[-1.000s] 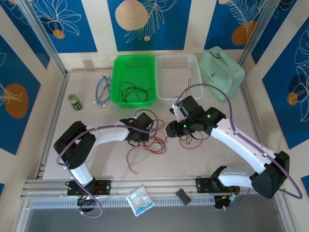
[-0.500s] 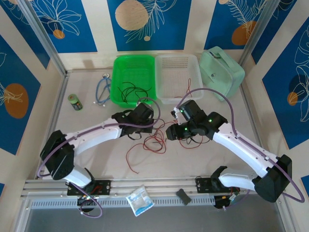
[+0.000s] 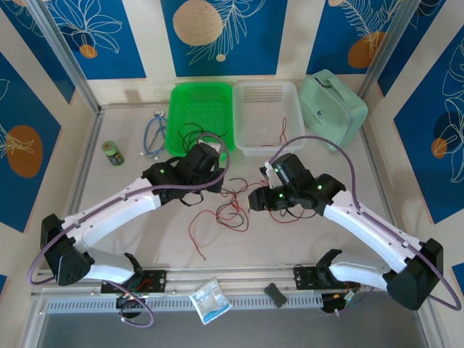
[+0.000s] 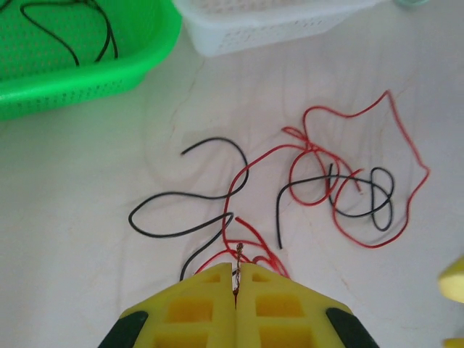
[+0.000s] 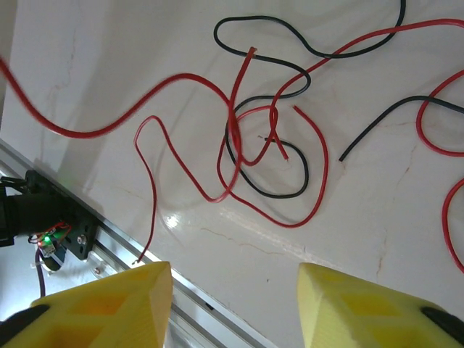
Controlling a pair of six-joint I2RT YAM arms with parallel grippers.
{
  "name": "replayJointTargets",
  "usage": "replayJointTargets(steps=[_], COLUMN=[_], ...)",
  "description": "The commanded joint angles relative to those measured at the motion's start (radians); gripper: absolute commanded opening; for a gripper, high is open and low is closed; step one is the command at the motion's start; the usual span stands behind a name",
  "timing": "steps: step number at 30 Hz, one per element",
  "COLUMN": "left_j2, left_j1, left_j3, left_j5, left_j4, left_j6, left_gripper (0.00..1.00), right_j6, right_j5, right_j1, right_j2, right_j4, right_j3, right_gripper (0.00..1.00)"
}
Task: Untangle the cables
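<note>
From my station I see the left gripper (image 4: 236,270) with its yellow fingers pressed flat together, pinching one of the cables (image 3: 232,199): a bare, frayed strand tip pokes up from the seam between the tips, and red loops run in right beside it, though I cannot tell for certain which colour of wire is the one caught. The right gripper (image 5: 232,275) hangs over the table (image 3: 130,239) with its fingers well apart and nothing between them. The loose tangle of thin red and black wires lies on the tabletop between the two grippers, red strands crossing over a black loop (image 5: 275,194), and one long red end trails toward the near rail. More black wires sit inside the green basket (image 3: 177,138) at the back, and a red one lies in the white basket (image 3: 246,145) just beside it. A blue stethoscope (image 3: 154,134) lies left of the green basket, a small green can (image 3: 111,152) near it, and a mint case (image 3: 333,105) stands to the right
</note>
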Motion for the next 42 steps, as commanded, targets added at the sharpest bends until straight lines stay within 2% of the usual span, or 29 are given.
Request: replayJointTargets(steps=[1, 10, 12, 15, 17, 22, 24, 31, 42], left_j2=[-0.025, -0.051, -0.054, -0.059, -0.059, -0.061, -0.063, -0.063, -0.045], left_j1=[-0.006, -0.007, -0.007, -0.006, -0.006, -0.006, -0.006, -0.008, -0.006], left_j3=[0.054, 0.129, 0.135, 0.136, 0.14, 0.159, 0.165, 0.186, 0.23], left_j5=[0.016, 0.01, 0.008, 0.007, -0.001, -0.011, -0.013, -0.022, -0.032], left_j4=[-0.027, -0.031, -0.031, -0.024, -0.024, -0.032, -0.035, -0.042, -0.063], left_j6=[0.045, 0.079, 0.081, 0.081, 0.084, 0.094, 0.097, 0.101, 0.11], left_gripper=[0.02, 0.02, 0.02, 0.02, 0.02, 0.02, 0.03, 0.03, 0.03], right_j6=[0.069, 0.12, 0.14, 0.149, 0.1, -0.181, -0.268, -0.445, -0.559], right_j5=[-0.025, -0.089, -0.116, -0.175, -0.151, 0.086, 0.122, 0.049, 0.022], right_j1=[-0.003, -0.037, -0.037, -0.023, 0.01, 0.13, 0.142, 0.142, 0.193], right_j2=[-0.059, -0.127, -0.116, -0.094, -0.085, -0.098, -0.11, -0.059, 0.153], right_j4=[0.062, 0.149, 0.211, 0.394, 0.492, 0.611, 0.668, 0.767, 0.818], right_j3=[-0.059, -0.159, -0.201, -0.285, -0.323, -0.388, -0.421, -0.419, -0.311], right_gripper=[0.54, 0.59, 0.58, 0.56, 0.56, 0.56, 0.57, 0.59, 0.59])
